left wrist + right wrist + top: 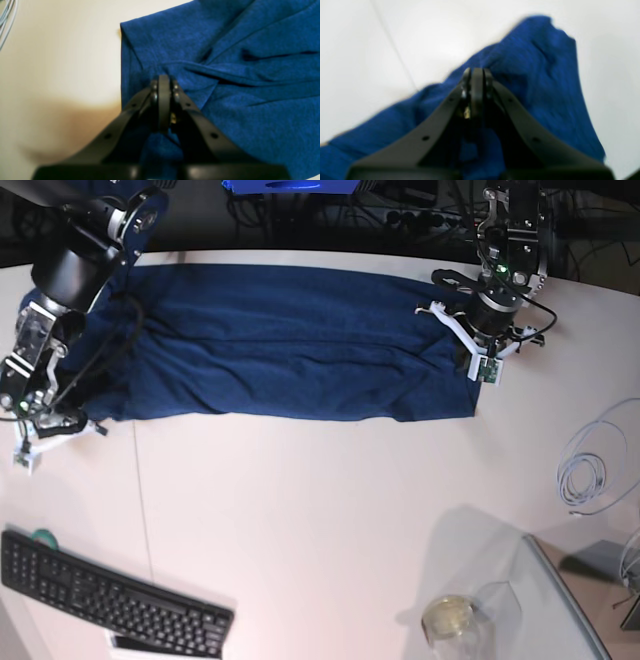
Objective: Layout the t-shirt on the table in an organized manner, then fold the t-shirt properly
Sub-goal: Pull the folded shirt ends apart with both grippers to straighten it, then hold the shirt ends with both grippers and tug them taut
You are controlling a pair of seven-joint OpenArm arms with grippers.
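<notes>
- Nearest the base camera, a black keyboard (110, 600) lies at the front left corner of the white desk (300, 510), and a grey translucent tray (545, 605) sits at the front right with a small round jar (447, 617) just beside it.
- A coil of pale cable (590, 470) rests on the desk's right side, well apart from the cloth.
- Farther back, the dark blue t-shirt (280, 345) stretches as a long folded band across the far part of the desk, creased along its length.
- The right pincer (477, 75) is closed together on the t-shirt's edge at the left end in the base view, the fabric bunched beneath it.
- The left pincer (163, 82) is clamped on a gathered fold of the t-shirt near its other end.
</notes>
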